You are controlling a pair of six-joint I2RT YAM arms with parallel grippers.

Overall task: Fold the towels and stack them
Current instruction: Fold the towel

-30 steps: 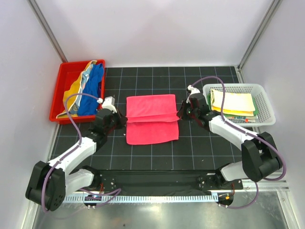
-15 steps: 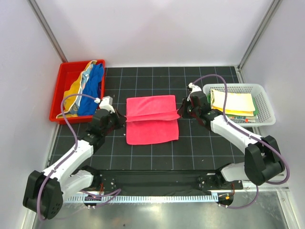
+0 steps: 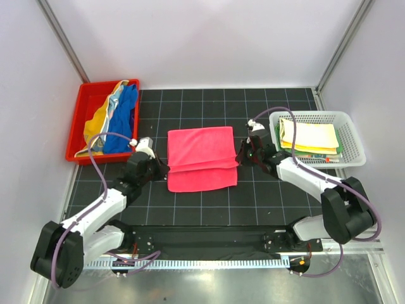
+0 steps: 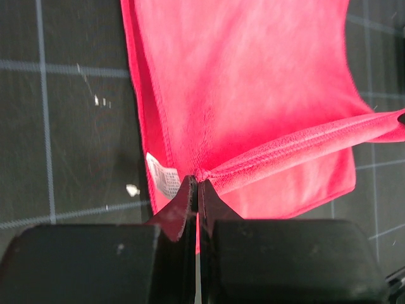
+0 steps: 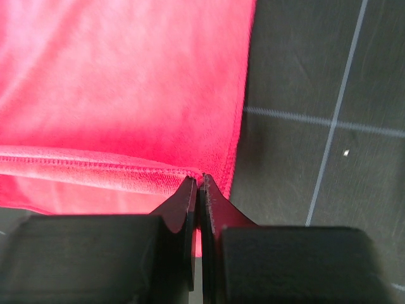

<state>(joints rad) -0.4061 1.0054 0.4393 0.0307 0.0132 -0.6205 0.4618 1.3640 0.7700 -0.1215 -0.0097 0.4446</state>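
The pink-red towel point(image 3: 201, 158) lies on the dark gridded desk point(image 3: 266, 190), to the right of the red bin point(image 3: 74, 123) and a little nearer the arm bases than it. It is a plain, soft, fleecy cloth with a stitched hem. One half is doubled over the other. The upper layer's free edge runs straight across, and a strip of the lower layer shows past it on the side towards the arms.

In the left wrist view that free edge of the towel point(image 4: 253, 95) stands up off the layer below as a taut ridge. A small white care label point(image 4: 163, 180) sits at the side hem, just beside the pinch. In the right wrist view the towel point(image 5: 126, 76) shows the same raised, stitched edge running away from the fingertips.

The left gripper point(image 3: 158, 166) is at the end of that edge nearer the bin. Its jaws are pressed together on the corner of the hem point(image 4: 195, 180). The right gripper point(image 3: 242, 152) is at the end farther from the bin, and its jaws likewise pinch the hem corner point(image 5: 198, 179).

Inside the bin a blue towel point(image 3: 123, 123) and a yellow towel point(image 3: 95, 123) lie crumpled together. Well to the right of the bin, beyond the pink-red towel, stands a white mesh basket point(image 3: 355, 136). It holds a folded yellow towel point(image 3: 310, 136) with a green edge point(image 3: 338, 149) showing beneath it.
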